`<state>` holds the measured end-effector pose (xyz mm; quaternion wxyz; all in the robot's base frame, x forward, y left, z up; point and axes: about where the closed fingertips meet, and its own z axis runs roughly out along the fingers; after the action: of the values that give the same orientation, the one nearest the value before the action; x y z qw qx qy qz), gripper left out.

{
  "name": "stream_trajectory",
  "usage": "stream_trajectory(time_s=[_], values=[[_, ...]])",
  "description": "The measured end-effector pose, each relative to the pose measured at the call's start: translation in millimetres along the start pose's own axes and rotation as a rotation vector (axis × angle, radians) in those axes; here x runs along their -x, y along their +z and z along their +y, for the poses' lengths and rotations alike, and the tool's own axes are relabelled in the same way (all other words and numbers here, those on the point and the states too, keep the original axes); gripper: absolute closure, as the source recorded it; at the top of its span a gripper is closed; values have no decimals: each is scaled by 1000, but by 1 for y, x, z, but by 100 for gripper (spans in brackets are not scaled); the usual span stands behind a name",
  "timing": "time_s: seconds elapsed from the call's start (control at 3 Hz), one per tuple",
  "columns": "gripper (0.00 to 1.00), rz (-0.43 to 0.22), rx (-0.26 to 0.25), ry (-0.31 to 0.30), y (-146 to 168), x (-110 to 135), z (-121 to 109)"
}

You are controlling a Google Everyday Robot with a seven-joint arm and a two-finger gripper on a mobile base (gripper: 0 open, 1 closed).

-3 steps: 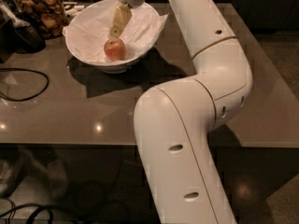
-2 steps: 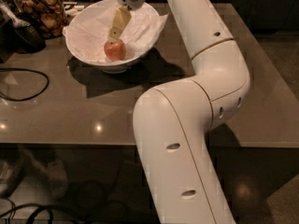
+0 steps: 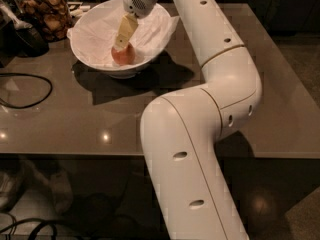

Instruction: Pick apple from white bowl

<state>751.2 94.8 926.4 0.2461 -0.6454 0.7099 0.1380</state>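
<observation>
The apple [image 3: 124, 57] sits right under the pincer [image 3: 121, 46], low in the white bowl [image 3: 87, 31]. It is round. A push from one side could make it roll away on the crinkly paper [image 3: 152, 28]. A hard push could tip the bowl. The pincer nears the apple's top. I cannot tell how wide it is. Farther back stands a cookie jar [image 3: 44, 11].

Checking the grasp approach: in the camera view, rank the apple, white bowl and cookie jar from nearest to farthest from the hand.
1. Apple, directly under the hand.
2. White bowl, surrounding both.
3. Cookie jar, outside the bowl, at the table's far edge.
</observation>
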Motion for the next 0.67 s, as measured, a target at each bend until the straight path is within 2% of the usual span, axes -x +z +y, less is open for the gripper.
stream_trajectory(time_s=[0.67], values=[[27,2,31,27,15,-6,1]])
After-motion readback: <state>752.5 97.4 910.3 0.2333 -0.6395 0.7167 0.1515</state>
